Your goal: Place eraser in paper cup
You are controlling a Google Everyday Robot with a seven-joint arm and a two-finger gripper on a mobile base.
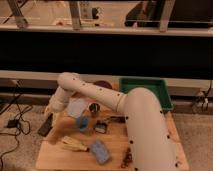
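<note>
My gripper (50,114) is at the left edge of the wooden table (60,160), at the end of the cream arm that reaches over from the right. It is shut on the eraser (45,125), a flat black block that hangs tilted from it just over the table's left edge. The paper cup (77,107), wide and cream-white, stands on the table to the right of the gripper, partly behind the forearm. The eraser is outside the cup, a short way to its left and lower.
A small metal cup (94,108) stands right of the paper cup and a blue cup (82,123) in front of it. A yellow object (75,145) and a blue sponge block (100,150) lie nearer. A green tray (150,91) and a dark bowl (102,85) sit behind.
</note>
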